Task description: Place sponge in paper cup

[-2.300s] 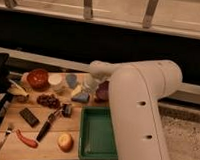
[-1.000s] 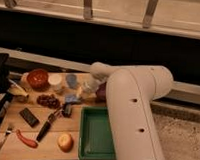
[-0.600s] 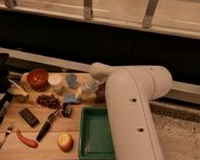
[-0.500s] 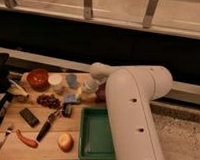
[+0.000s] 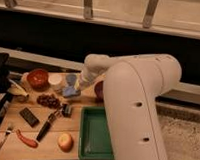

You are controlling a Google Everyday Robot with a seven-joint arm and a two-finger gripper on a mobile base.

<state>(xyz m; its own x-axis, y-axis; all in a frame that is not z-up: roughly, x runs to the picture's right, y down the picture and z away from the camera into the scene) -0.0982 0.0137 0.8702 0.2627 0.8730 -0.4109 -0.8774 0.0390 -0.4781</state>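
Observation:
The blue sponge (image 5: 70, 88) is at the tip of my gripper (image 5: 76, 86), which is shut on it and holds it just above the wooden table (image 5: 20, 148). The white paper cup (image 5: 55, 81) stands upright just left of the sponge, next to a red bowl (image 5: 37, 78). The sponge is beside the cup, not over its mouth. My white arm (image 5: 137, 101) reaches in from the right and hides the table behind it.
A red apple (image 5: 98, 89) sits right of the gripper. Grapes (image 5: 48, 100), a black bar (image 5: 29, 116), a knife (image 5: 46, 126), a red chili (image 5: 27, 139), a yellow fruit (image 5: 65, 141) and a fork (image 5: 0, 141) lie in front. A green tray (image 5: 93, 137) is at front right.
The gripper has carried the sponge left and slightly back, from a spot near the apple toward the paper cup. Over the last half second it has been moving.

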